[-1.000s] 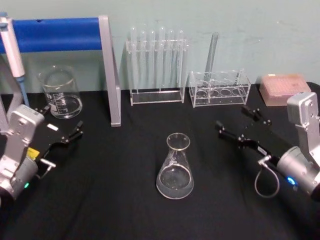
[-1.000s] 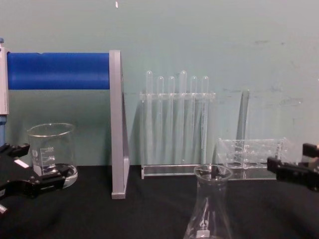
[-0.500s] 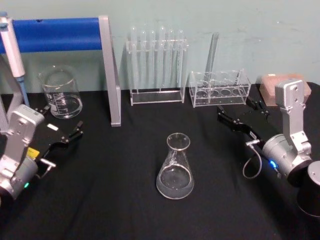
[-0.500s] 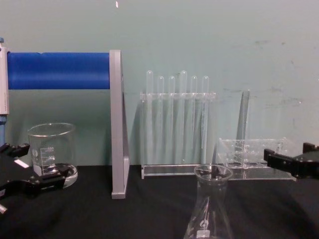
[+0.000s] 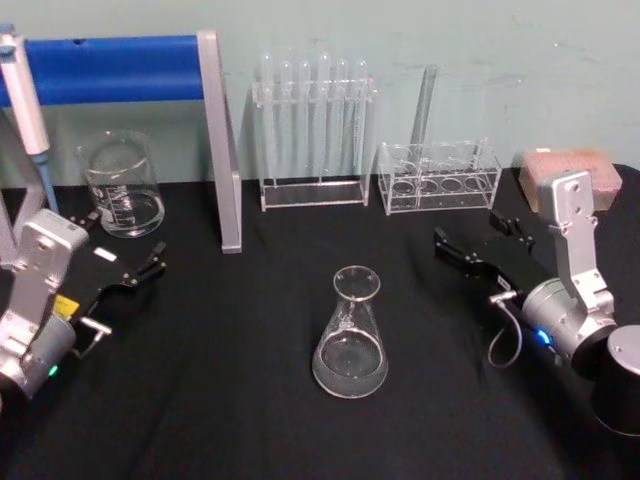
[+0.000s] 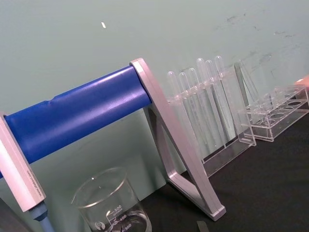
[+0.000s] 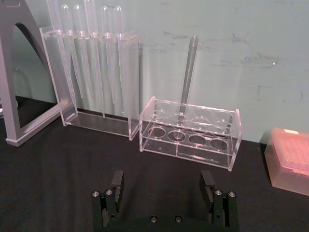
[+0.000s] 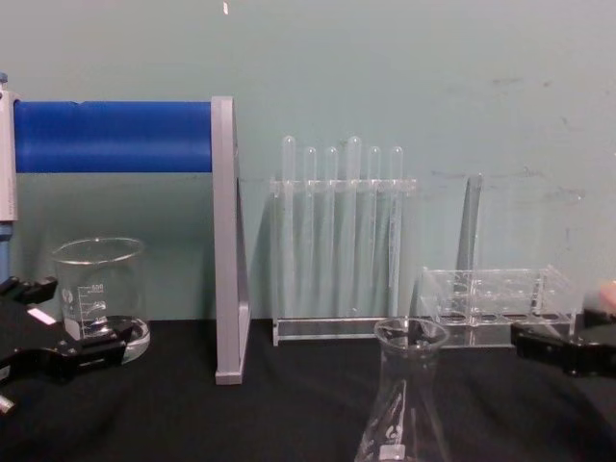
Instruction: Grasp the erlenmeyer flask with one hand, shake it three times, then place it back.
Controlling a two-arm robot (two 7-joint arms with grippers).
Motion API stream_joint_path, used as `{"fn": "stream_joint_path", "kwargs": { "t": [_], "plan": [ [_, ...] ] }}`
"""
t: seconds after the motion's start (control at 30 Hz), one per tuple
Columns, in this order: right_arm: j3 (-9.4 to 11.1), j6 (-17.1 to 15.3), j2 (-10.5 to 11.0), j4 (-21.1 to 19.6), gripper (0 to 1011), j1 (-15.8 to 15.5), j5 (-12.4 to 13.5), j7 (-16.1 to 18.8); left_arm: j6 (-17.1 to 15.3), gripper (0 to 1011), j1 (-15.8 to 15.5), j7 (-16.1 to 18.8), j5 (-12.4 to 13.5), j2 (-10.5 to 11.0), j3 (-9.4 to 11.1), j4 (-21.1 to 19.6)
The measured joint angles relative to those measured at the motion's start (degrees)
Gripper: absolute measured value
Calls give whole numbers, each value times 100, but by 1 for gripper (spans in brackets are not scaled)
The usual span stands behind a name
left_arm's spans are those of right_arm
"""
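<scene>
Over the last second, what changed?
The right gripper, open and empty, swung from beside the erlenmeyer flask back toward the low rack, its wrist turning upright. Nothing was grasped. The flask, the beaker and the left gripper stayed put.

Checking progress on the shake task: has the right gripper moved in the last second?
Yes. In the head view the right gripper, fingers open, has swung back toward the low clear rack, away from the untouched erlenmeyer flask.

The right gripper (image 5: 478, 240) is held low at the right, fingers spread apart. The left gripper (image 5: 125, 250) is parked at the left, fingers likewise parted.
</scene>
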State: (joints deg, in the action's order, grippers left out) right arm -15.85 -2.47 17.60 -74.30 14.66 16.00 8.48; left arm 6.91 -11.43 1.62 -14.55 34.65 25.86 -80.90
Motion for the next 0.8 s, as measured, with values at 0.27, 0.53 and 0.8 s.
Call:
{"fn": "stream_joint_path", "kwargs": {
  "t": [0.27,0.53,0.8],
  "plan": [
    [89,-81,6,-41,1000,-67,6,217,0,1001,0,0,0,0,0,0],
    [78,-76,5,-34,1000,-60,6,192,0,1001,0,0,0,0,0,0],
    [71,-69,5,-29,1000,-56,5,171,0,1001,0,0,0,0,0,0]
  ]
}}
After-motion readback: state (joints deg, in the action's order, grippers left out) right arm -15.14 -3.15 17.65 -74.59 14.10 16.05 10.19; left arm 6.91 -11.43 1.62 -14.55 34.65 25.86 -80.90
